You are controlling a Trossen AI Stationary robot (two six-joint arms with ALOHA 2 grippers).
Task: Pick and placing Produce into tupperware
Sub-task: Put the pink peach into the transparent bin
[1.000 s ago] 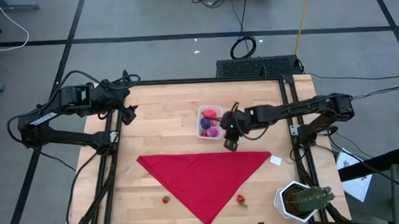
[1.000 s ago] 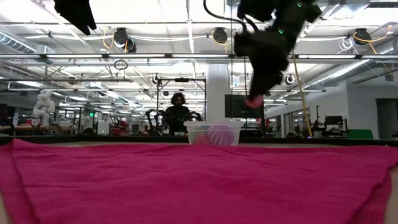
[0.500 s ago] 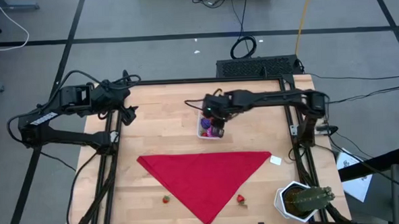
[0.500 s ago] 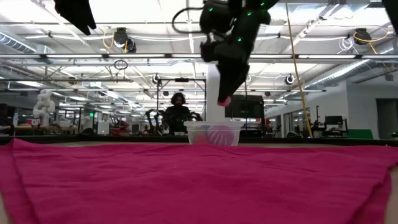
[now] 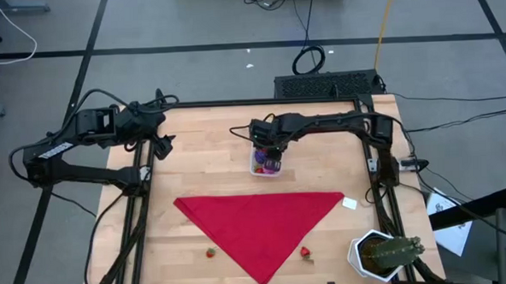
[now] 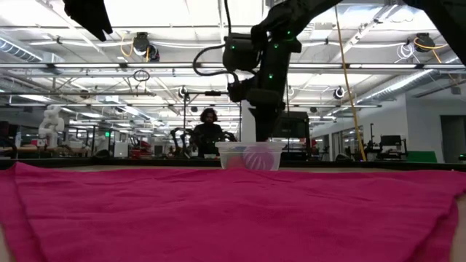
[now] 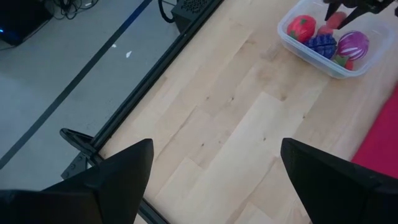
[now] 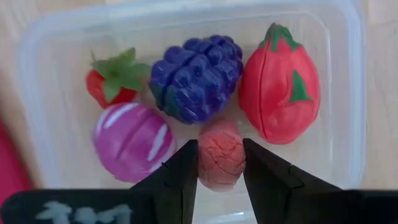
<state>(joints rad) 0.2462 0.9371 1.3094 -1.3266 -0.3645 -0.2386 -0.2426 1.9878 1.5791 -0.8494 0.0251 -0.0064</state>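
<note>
The clear tupperware stands on the wooden table at its far middle. In it lie a red strawberry, a purple grape bunch, a red fruit and a magenta onion. My right gripper reaches down into the tub, shut on a pinkish piece of produce. My left gripper hangs open above the table's far left, holding nothing. Two more small red strawberries lie near the front edge. My right gripper pinches the pinkish piece by its two opposite sides between its two fingers. The fingers come steeply from above, pointing down into the tub. The piece sits between the onion and the red fruit; whether it rests on the tub's floor I cannot tell.
A red cloth lies spread as a triangle across the table's near half. A potted green cactus in a white pot stands at the near right corner. A small white tag lies by the cloth's right tip. Bare wood surrounds the tub.
My right gripper has carried the pinkish piece from above the cloth's far edge toward the table's far edge and left, over the tub. It has rolled, tipped more steeply down, and sunk into the tub, staying shut on the piece.
</note>
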